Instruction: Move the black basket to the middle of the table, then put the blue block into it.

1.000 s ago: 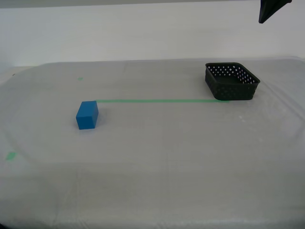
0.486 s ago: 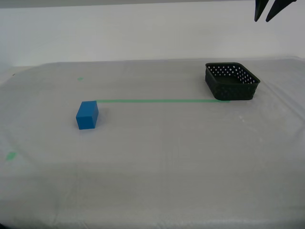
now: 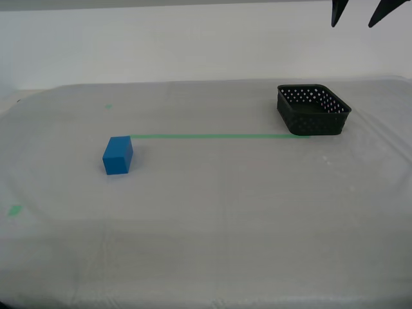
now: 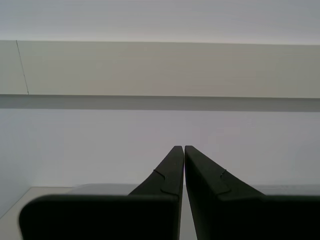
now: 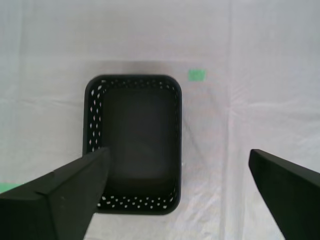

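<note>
One black basket [image 3: 313,110] and one blue block [image 3: 118,155] are sitting on one table [image 3: 212,219], which is carrying one green tape line [image 3: 212,136] and three small green tape marks [image 5: 196,75].

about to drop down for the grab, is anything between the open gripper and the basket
Nothing visible. My first gripper hangs open high above the black basket, with only air between them, and the basket is empty. The blue block sits far off toward the exterior view's left.

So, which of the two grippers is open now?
My first gripper, wide open above the black basket; my second gripper is shut.
</note>
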You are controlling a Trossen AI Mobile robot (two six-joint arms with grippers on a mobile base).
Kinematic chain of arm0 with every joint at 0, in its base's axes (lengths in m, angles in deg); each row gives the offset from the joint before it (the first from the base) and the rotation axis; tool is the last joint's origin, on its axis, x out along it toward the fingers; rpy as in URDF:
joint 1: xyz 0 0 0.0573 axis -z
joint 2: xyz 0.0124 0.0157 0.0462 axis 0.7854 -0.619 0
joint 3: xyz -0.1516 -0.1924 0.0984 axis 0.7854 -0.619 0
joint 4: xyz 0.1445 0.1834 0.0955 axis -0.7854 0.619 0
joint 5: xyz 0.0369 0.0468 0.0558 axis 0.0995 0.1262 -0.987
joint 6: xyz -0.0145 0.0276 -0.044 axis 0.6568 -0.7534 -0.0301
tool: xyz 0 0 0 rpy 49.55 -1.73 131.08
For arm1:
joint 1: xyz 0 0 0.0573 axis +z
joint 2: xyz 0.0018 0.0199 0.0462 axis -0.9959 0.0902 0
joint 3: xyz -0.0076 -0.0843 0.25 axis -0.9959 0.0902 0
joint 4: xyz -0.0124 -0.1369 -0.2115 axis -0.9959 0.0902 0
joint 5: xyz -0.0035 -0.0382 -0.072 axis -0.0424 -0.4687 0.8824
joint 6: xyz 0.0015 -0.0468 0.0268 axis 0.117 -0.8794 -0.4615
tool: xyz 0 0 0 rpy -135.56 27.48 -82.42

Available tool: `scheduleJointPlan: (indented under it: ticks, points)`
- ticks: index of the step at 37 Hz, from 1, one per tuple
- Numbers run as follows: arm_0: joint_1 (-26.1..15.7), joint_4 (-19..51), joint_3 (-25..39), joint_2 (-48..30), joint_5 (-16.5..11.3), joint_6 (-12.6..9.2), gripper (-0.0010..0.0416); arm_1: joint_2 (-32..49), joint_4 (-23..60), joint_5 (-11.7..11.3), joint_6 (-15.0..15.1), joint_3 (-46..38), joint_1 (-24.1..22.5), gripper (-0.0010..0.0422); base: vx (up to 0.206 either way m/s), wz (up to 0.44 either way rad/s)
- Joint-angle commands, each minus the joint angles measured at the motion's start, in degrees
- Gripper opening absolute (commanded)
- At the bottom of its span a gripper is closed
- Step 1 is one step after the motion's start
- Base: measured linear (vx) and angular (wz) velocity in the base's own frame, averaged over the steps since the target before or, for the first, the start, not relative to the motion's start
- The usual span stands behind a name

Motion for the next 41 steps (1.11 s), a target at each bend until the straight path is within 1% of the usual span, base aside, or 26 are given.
scheduleJointPlan:
  ticks: [1, 4, 7, 16, 21, 26, 34, 41]
  points:
    - [-0.02, -1.14, 0.02, 0.02, 0.20, 0.20, 0.0399, -0.02, -0.24, -0.04, 0.09, -0.02, -0.02, 0.0000, 0.000, 0.000]
    - [-0.02, -1.55, 0.02, 0.02, 0.20, 0.20, 0.0382, -0.02, -0.26, -0.04, 0.09, -0.02, 0.00, 0.0000, 0.000, 0.000]
    - [-0.02, -2.10, 0.02, -0.68, 0.17, 0.20, 0.0377, -0.02, -0.26, -0.04, 0.09, -0.02, -0.02, 0.0000, 0.000, 0.000]
    - [-0.02, -1.70, -0.17, -3.52, 0.15, 0.92, 0.0402, -0.02, -0.26, -0.04, 0.09, -0.02, -0.02, 0.0000, 0.000, 0.000]
    - [-0.04, -1.84, -0.26, -5.11, 0.15, 0.94, 0.0398, -0.02, -0.24, -0.04, 0.09, 0.02, -0.02, 0.0000, 0.000, 0.000]
    - [-0.02, -4.33, -0.92, -6.51, 0.20, 1.03, 0.0399, -0.02, -0.20, -0.04, 0.09, -0.04, -0.02, 0.0000, 0.000, 0.000]
    - [-0.07, -5.46, -1.01, -8.61, 0.20, 1.11, 0.0399, -0.02, -0.24, -0.04, 0.09, 0.00, -0.02, 0.0000, 0.000, 0.000]
    - [-0.09, -7.48, -1.14, -12.02, 0.42, 1.42, 0.0399, -0.02, -0.26, -0.04, 0.09, -0.04, 0.00, 0.0000, 0.000, 0.000]
